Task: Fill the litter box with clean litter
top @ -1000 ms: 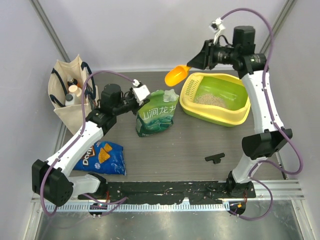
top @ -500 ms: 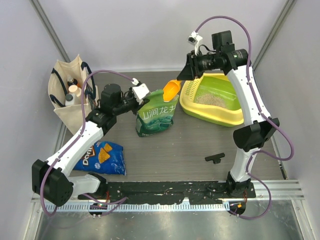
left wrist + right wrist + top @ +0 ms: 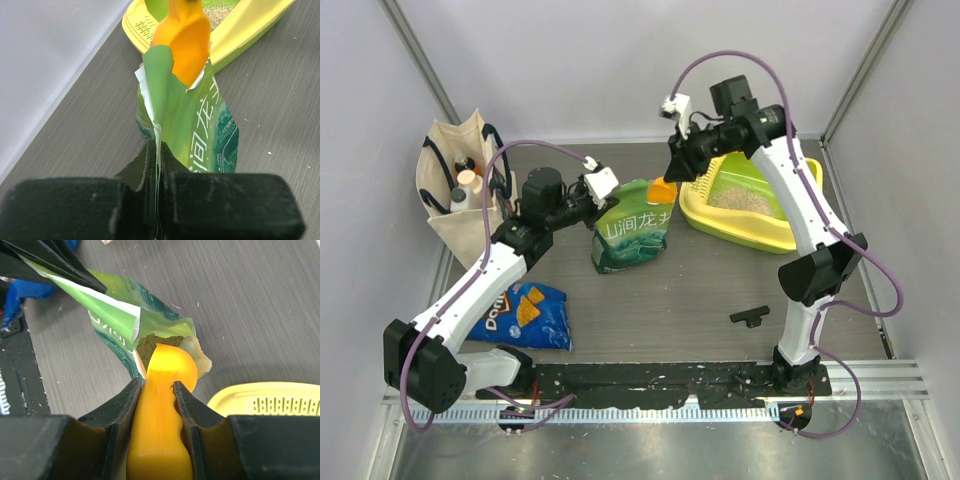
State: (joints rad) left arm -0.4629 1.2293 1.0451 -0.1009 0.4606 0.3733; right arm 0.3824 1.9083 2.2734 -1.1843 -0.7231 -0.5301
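Three pale walls (image 3: pixel 620 60) — grey table (image 3: pixel 700 290) bears litter box (image 3: pixel 745 236).

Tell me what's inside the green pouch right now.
The scoop has its tip in the open mouth of the pouch, with granular litter showing just beyond it. How deep the litter goes is hidden by the pouch walls and the scoop.

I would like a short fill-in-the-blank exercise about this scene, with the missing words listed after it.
The right fingers are shut on the ___ scoop.
The left fingers pinch the green pouch, whose top is ___.
Pale litter lies inside the ___-rimmed litter box.
Missing words: orange, open, yellow.
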